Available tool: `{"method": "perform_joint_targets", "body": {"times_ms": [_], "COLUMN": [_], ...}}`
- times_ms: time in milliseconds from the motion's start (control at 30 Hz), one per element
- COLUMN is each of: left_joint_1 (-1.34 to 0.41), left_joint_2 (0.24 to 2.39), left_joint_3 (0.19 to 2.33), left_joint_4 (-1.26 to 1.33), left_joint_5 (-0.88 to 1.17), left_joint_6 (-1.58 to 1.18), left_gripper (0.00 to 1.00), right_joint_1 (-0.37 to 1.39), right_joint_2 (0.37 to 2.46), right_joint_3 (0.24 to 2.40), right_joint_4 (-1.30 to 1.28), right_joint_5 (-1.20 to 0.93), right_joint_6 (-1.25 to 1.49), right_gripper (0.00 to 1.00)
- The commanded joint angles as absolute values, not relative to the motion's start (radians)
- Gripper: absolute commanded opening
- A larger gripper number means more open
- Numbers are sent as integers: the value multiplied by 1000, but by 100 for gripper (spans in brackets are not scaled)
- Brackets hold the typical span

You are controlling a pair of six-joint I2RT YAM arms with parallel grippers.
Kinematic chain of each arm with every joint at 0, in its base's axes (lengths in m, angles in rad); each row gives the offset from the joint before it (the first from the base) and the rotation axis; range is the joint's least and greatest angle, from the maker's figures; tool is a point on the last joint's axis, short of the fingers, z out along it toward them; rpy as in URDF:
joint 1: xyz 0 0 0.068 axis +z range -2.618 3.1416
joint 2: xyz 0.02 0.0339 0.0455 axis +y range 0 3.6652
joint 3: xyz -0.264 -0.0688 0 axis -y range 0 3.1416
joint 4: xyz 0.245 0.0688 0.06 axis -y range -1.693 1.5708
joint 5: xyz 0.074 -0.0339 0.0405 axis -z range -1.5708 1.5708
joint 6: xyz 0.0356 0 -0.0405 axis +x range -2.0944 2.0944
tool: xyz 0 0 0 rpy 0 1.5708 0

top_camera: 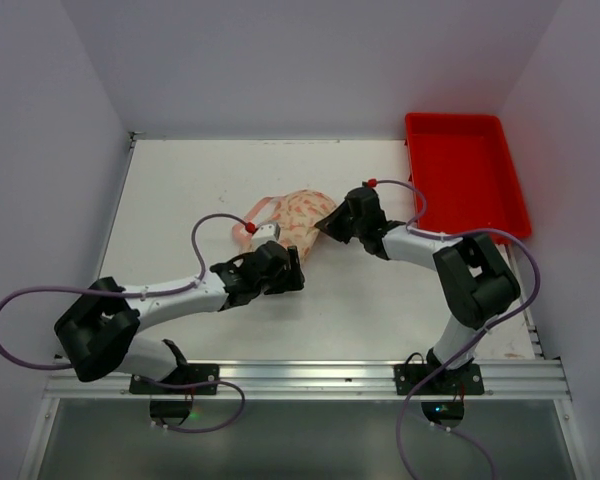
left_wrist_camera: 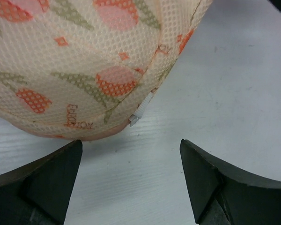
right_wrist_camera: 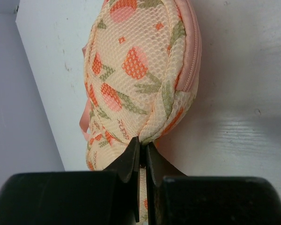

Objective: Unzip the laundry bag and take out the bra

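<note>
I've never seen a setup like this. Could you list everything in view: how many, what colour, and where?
laundry bag: one, cream-peach with orange-pink print and pink trim, lying mid-table
tray: one, red, far right of the table
table: one, white, under everything
cables: two, purple, one looping off each arm
arms: two, black and white, bolted at the near edge
left gripper: one, black, open, just short of the bag, holding nothing
right gripper: one, black, shut on the bag's edge
</note>
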State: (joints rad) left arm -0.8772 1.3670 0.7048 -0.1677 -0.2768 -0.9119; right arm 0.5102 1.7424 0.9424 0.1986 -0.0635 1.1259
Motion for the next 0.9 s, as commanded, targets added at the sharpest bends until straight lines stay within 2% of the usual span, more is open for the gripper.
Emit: {"method": "perform_joint_targets", "body": {"times_ms": [0, 100, 133, 233, 300, 700, 867], "left_joint_1": [-922, -933, -936, -940, -942, -943, -943], "left_joint_2": [1414, 1448, 1454, 1479, 1497, 1526, 1532], "left_joint_3": [718, 733, 733, 715, 701, 661, 640], "left_joint_4": [-170, -158, -156, -130, -129, -23, 60], "left_joint_5": [-373, -380, -385, -397, -425, -522, -505], "left_joint_6": [-1025, -1040, -1048, -1084, -1120, -1186, -1195], "left_gripper": [87, 82, 77, 69, 67, 42, 24], "right_joint_1": [520, 528, 528, 529, 528, 528, 528], "right_joint_2": [1692, 1681, 1680, 1678, 1686, 1678, 1678], "right_joint_3": [937, 931, 927, 919, 925, 877, 856], "right_joint_4": [183, 172, 173, 169, 170, 190, 210], "right_joint_5": [-29, -17, -14, -6, -12, -51, -67], "right_joint_6": [1170, 1175, 1175, 1175, 1173, 1207, 1226], "right_gripper": [0, 0, 0, 0, 0, 0, 0]}}
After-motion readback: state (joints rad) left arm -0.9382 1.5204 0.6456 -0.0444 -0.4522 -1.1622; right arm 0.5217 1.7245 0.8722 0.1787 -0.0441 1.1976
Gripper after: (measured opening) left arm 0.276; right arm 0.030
